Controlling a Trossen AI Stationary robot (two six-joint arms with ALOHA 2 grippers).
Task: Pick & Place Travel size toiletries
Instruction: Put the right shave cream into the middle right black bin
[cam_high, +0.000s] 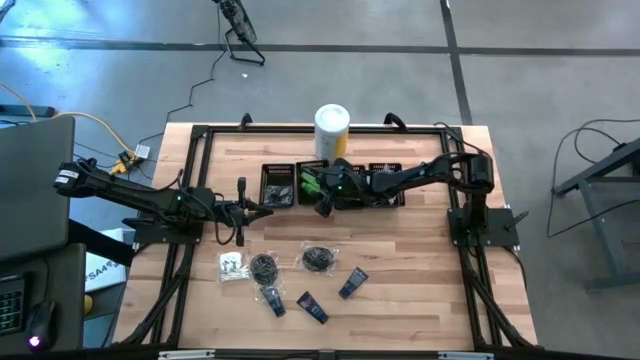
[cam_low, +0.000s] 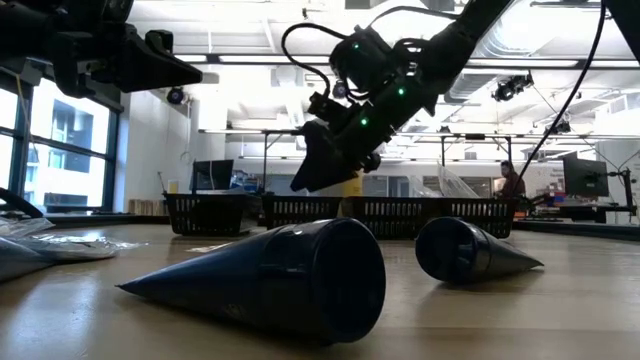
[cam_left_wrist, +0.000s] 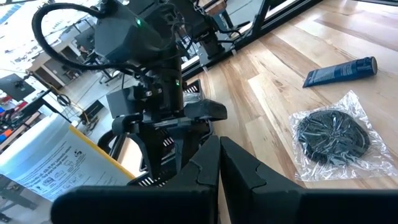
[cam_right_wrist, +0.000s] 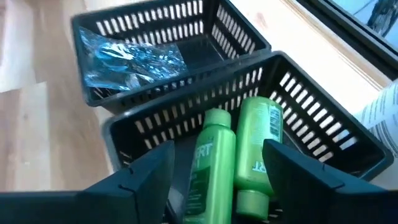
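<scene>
Overhead, the right pincer (cam_right_wrist: 214, 171) hangs released over two green bottles (cam_right_wrist: 233, 158) in one bin (cam_right_wrist: 323, 134); three blue tubes (cam_high: 312, 307) lie on the bench (cam_high: 420, 270); left pincer (cam_high: 268, 207) clenched.

The right gripper (cam_right_wrist: 214, 171) hangs with its two dark fingers (cam_right_wrist: 143, 174) spread apart over a black slotted bin (cam_right_wrist: 323, 118). Two green bottles (cam_right_wrist: 236, 155) lie side by side in that bin, touching, caps at opposite ends. Just beside it stands a second black bin (cam_right_wrist: 236, 31) holding a clear crinkled packet (cam_right_wrist: 127, 59). Bare wooden bench (cam_right_wrist: 37, 124) shows alongside the bins.
</scene>
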